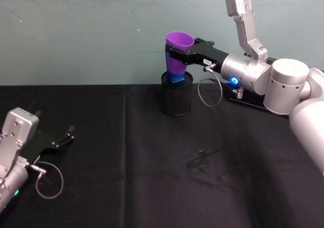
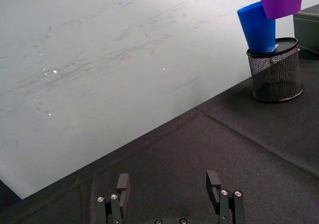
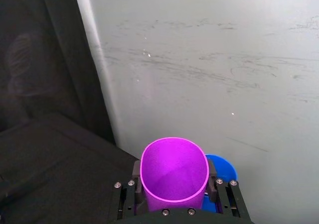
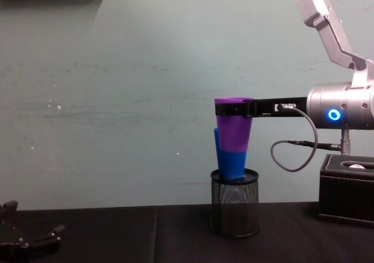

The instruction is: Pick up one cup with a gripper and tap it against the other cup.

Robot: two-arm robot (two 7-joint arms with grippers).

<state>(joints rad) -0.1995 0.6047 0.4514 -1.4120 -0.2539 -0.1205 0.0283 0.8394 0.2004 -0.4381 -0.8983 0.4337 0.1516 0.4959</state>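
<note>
Gripping the purple cup (image 4: 234,131) near its rim, the right end effector (image 4: 235,108) holds it beside the blue cup (image 4: 229,163) standing on the holder (image 4: 235,207); tap lightly sideways. Idle, the left end effector (image 1: 63,137) hovers open above the table (image 1: 126,187).

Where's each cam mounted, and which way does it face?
Head: high, looking down at table; left gripper, right gripper show.
Chest: low, facing wall; right arm enters from right.
Left wrist: behind open left gripper, facing mesh pen holder.
Right wrist: behind right gripper, above purple cup's mouth.
All four share purple cup and blue cup.
</note>
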